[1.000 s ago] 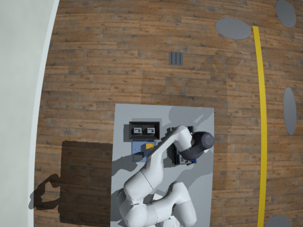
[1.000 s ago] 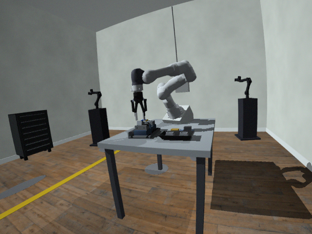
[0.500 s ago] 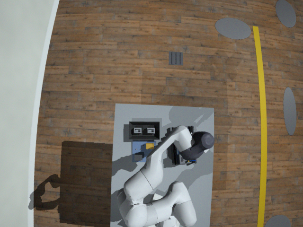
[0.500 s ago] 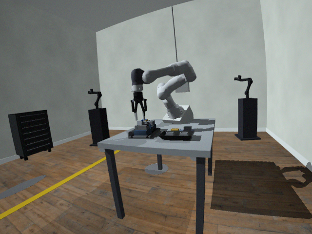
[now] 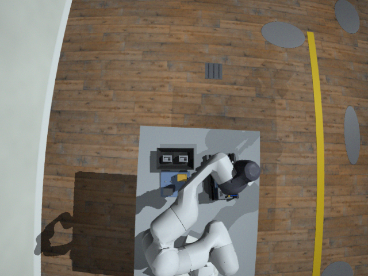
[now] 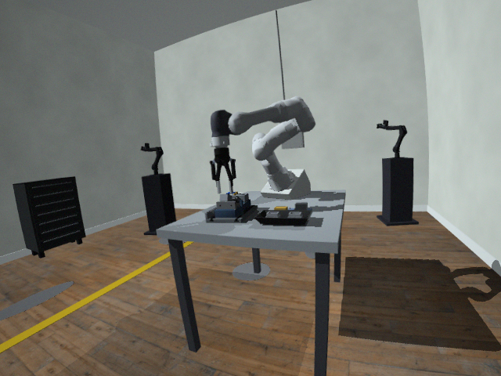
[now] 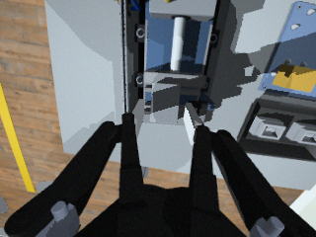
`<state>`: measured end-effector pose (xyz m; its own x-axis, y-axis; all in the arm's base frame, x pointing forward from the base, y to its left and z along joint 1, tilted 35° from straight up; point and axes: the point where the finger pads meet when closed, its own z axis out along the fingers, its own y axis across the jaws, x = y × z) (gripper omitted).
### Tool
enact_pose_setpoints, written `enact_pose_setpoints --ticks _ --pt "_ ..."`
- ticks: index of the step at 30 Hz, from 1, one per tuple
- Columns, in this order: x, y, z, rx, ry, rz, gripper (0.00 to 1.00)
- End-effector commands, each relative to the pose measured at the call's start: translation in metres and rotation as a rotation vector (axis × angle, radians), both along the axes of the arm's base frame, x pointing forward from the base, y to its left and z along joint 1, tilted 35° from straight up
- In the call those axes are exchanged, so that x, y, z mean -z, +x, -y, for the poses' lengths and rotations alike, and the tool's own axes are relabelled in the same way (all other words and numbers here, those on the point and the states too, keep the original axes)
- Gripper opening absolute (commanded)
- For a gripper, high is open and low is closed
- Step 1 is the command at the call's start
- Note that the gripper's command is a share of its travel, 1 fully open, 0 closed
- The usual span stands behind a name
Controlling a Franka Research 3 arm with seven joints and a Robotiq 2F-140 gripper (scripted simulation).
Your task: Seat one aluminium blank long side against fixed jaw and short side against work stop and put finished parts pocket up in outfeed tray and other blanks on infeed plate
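White, rounded-link robot arm [image 6: 270, 115] on a white wedge-shaped base block [image 6: 301, 182]. Dark grey wrist housing [image 6: 218, 123] with a white collar below it. Black two-finger linkage gripper [image 6: 224, 186] (pale grey knuckle pins, light fingertip pads [image 7: 193, 119]). No markings legible.

Workshop — vise [image 6: 232, 206], robot arms
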<state>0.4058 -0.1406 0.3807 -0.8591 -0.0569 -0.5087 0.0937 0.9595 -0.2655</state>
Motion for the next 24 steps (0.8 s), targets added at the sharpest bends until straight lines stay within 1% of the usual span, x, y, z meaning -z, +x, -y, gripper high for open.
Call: enact_pose_setpoints --ticks 1,24 --pt "0.0009 0.0006 0.0 -0.004 0.0 0.001 0.4" --pt "0.0051 0.0032 0.0014 -0.004 0.0 0.001 0.4"
